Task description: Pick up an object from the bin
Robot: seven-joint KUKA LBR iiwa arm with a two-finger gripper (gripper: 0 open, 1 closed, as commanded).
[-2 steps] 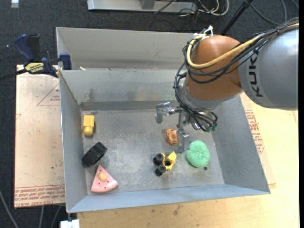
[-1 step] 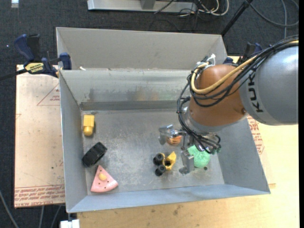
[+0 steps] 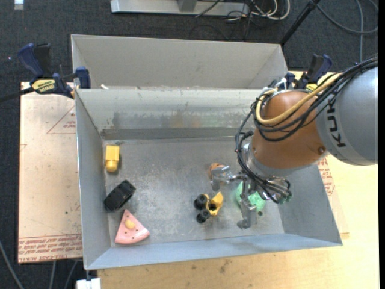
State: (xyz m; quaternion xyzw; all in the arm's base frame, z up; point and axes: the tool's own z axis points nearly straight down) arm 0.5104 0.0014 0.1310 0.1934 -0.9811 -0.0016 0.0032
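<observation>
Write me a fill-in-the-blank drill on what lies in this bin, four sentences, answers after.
1. The wedge in the near left corner of the bin is ____ in colour.
2. The block by the left wall is ____.
3. The toy vehicle just left of the gripper has ____ wheels.
4. The object partly beneath the gripper is ____.

Missing words: pink; yellow; black; green.

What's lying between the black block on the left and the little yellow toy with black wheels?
Nothing. In the camera view, the grey bin floor between the black block and the yellow wheeled toy is bare.
</observation>
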